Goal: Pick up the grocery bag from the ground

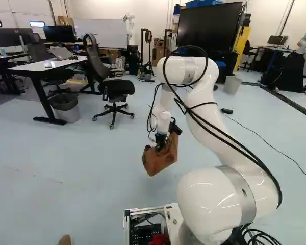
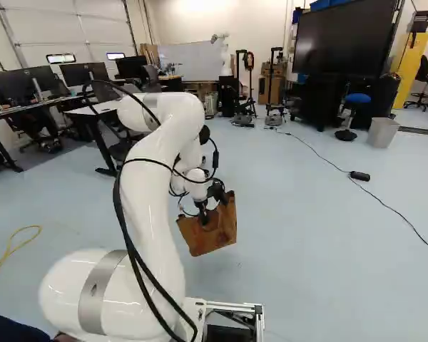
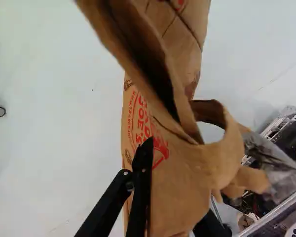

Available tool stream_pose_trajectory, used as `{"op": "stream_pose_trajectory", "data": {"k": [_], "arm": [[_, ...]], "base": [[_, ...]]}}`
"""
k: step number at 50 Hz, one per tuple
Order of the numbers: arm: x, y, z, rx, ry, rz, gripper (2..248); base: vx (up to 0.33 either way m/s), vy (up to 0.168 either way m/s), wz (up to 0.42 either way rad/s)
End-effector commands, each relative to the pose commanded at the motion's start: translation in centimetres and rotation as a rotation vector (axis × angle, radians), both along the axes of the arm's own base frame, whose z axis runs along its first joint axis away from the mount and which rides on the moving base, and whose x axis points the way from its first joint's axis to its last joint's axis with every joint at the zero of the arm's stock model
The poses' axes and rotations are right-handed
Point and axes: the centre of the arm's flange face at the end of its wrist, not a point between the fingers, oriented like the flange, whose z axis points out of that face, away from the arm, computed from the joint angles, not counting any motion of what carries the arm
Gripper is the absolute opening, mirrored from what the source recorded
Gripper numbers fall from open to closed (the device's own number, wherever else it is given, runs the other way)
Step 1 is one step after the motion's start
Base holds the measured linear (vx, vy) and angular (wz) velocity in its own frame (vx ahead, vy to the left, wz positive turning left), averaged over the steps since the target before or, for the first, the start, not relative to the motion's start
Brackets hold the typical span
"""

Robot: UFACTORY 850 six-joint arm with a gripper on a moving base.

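"Bag off the floor, is it?"

"Yes, it hangs tilted in the air, ahead of the base frame."

"And the pincer?"

"Pinching the bag's paper from two sides. In the wrist view one black finger lies against the printed face; the other is mostly hidden behind the paper."

"Any handle?"

"One paper loop stands out, on the side toward the base frame."

"What's beyond?"

"An office chair near the white tabletop, with a grey bin by the tabletop's leg. In the right base view, a black adapter lies at the right."
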Motion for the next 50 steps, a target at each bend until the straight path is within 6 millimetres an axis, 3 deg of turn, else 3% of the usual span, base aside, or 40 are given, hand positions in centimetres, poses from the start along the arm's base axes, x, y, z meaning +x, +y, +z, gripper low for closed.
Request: {"op": "stream_pose_trajectory", "data": {"k": [50], "arm": [[-4.8,-1.5,7.5,0.000,-0.023,-0.028,20]], "base": [[0.000,0.000,0.000]]}}
